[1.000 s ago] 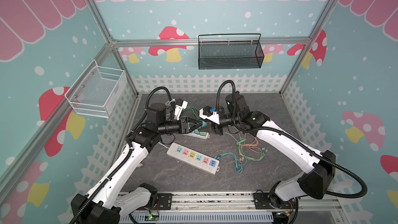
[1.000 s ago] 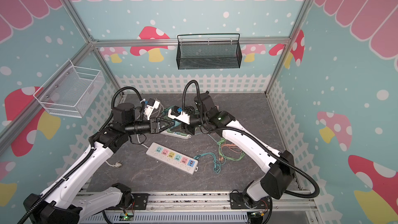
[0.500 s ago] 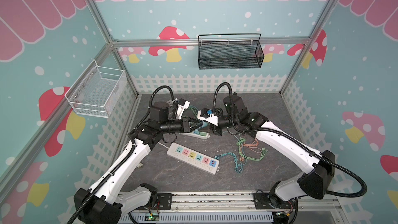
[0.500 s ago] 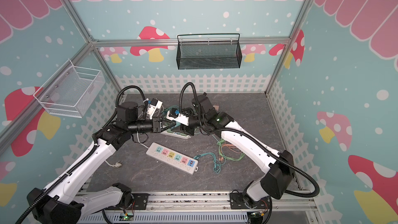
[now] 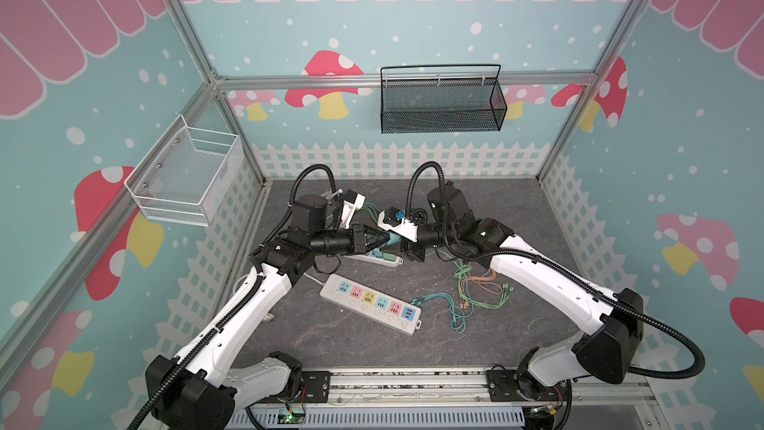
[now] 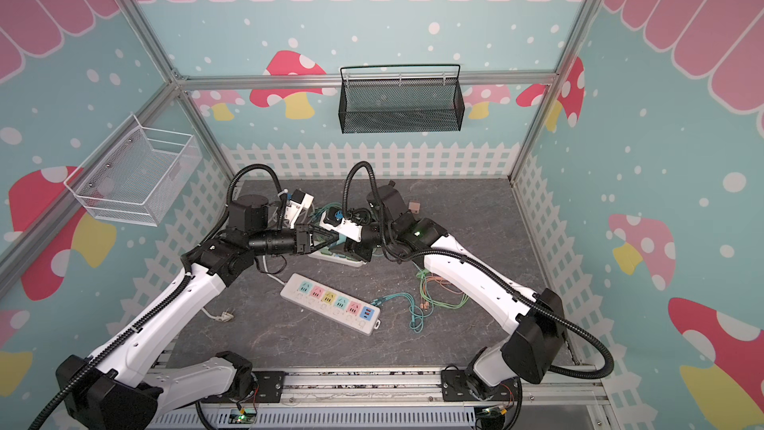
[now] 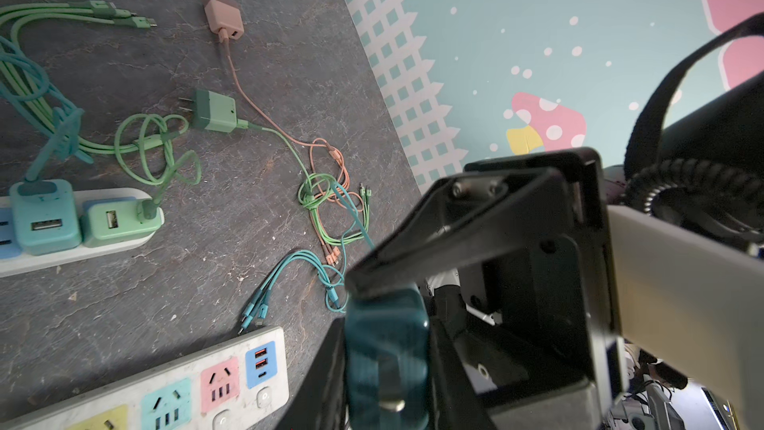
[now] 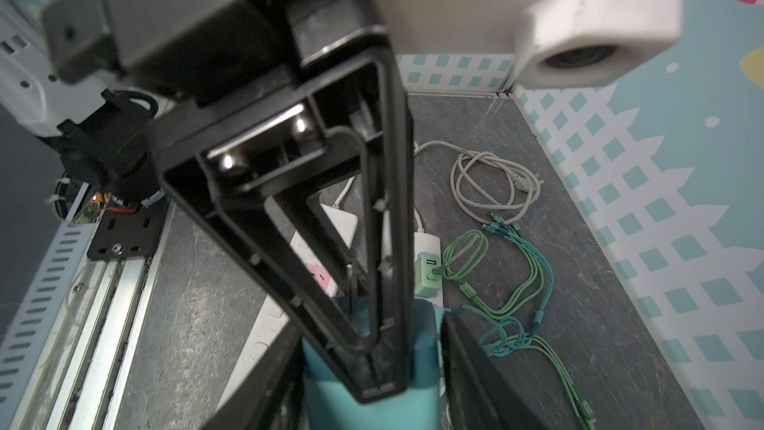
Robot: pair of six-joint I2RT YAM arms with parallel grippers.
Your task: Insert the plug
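A teal plug (image 5: 390, 242) (image 7: 386, 349) hangs in mid-air between both grippers, above the back of the table. My left gripper (image 5: 387, 237) (image 7: 386, 366) is shut on it, with its prong end facing the left wrist camera. My right gripper (image 5: 400, 244) (image 8: 372, 386) is open around the same plug (image 8: 330, 403), with a thin gap showing at one jaw. The white power strip (image 5: 370, 301) (image 6: 328, 297) with coloured sockets lies flat below, nearer the front, and its sockets (image 7: 165, 390) are bare.
A second white strip (image 5: 382, 259) (image 7: 103, 246) under the grippers carries teal and green chargers. Loose green, teal and orange cables (image 5: 479, 287), a green charger (image 7: 213, 111) and a pink charger (image 7: 223, 14) lie to the right. Wire baskets (image 5: 440, 105) (image 5: 186, 177) hang on the walls.
The two grippers stayed together at the plug. The left jaws closed on it and the right jaws widened around it.
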